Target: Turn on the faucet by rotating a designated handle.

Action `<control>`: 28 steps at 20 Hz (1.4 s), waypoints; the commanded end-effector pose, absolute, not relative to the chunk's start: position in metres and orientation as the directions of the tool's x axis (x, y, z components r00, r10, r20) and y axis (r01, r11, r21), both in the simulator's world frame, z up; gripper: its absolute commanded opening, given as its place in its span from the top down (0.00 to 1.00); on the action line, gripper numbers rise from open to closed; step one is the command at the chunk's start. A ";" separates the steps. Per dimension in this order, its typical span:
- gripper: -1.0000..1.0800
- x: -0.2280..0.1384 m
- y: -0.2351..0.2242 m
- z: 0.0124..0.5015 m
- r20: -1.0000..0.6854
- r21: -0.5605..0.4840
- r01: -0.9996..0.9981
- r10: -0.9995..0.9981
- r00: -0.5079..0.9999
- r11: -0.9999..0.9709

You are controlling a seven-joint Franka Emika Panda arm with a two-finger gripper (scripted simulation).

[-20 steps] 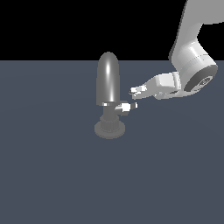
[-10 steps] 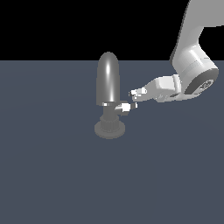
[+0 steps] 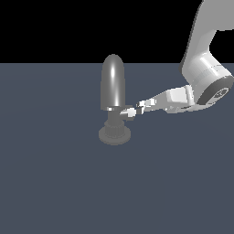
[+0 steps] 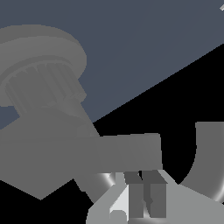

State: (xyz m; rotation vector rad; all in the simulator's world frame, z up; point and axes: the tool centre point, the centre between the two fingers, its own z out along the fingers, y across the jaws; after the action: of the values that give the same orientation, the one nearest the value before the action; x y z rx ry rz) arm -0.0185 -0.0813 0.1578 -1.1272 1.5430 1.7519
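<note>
Handle [image 3: 127, 112]: short silvery bar sticking out sideways from the faucet [image 3: 113, 87] neck, pointing toward the exterior view's right. In the wrist view the handle [image 4: 109, 153] is a flat grey bar crossing the frame, its squared end just above the fingers [image 4: 144, 192].

Faucet: grey shiny metal, tall bullet-shaped body upright on a narrow ribbed neck and a round flat base [image 3: 115, 135]. It stands on the dark blue-grey table [image 3: 59, 183], around the middle and somewhat toward the far edge. In the wrist view the ribbed neck [image 4: 41, 89] and round base fill the upper left of the frame.

Fingers [image 3: 140, 106]: reaching in from the exterior view's right, roughly level, tips right at the outer end of the handle. Touching or just beside it, cannot tell which. Cannot tell whether they are spread or pinched: the exterior view is too small, and the wrist view shows only dark finger pads close together under the bar.

Arm [image 3: 203, 68]: white, comes down from the upper right of the exterior view, wrist bent toward the faucet.
</note>
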 end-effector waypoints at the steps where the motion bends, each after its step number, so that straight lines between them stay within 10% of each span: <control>1: 1.00 -0.033 -0.085 0.141 -0.844 0.536 -0.821 -0.125 -0.521 -0.196; 28: 1.00 -0.011 -0.080 0.083 -0.865 0.501 -0.841 -0.125 -0.485 -0.205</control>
State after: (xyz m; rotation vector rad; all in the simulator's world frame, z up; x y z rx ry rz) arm -0.0145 -0.0842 0.1050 -1.1600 1.4971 1.7502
